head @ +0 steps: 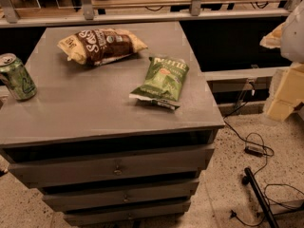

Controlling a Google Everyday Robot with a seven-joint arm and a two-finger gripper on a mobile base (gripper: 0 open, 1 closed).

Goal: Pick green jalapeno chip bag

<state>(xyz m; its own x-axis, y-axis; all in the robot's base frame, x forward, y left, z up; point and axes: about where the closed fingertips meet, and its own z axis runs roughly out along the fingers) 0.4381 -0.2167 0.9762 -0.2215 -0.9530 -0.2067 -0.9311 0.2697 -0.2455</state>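
Observation:
The green jalapeno chip bag [162, 81] lies flat on the grey drawer cabinet's top [85, 113], right of centre, with its pale lettering at the far end and its white-edged seam toward the front edge. My gripper [278, 61] is at the right edge of the view, off the cabinet and well to the right of the bag. Its two cream fingers [285, 91] stand apart with nothing between them.
A larger brown-and-cream chip bag [99, 45] lies at the back of the cabinet top. A green drink can [16, 77] stands at the left edge. Cables [256, 148] and a black bar [259, 196] lie on the speckled floor to the right. A railing [142, 15] runs behind.

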